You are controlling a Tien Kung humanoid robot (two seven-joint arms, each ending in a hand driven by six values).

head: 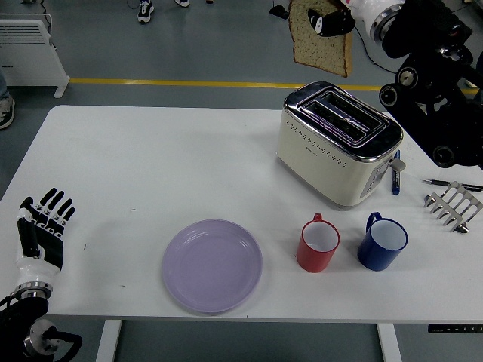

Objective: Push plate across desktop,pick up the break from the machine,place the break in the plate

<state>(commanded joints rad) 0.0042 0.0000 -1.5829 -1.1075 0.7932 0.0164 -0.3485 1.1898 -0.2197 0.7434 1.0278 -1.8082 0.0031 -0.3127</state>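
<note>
My right hand [332, 16] is shut on a slice of brown bread [318, 39] and holds it high above the cream toaster [332, 158], clear of its empty slots. The lilac plate [212, 265] lies empty on the white table [151, 166] near the front edge, left of the toaster. My left hand [44, 228] hovers open above the table's front left corner, far from the plate.
A red mug [318, 243] and a blue mug [382, 242] stand in front of the toaster, right of the plate. A metal toast rack [453, 205] and a pen [451, 183] lie at the right edge. A white radiator [29, 44] stands on the floor.
</note>
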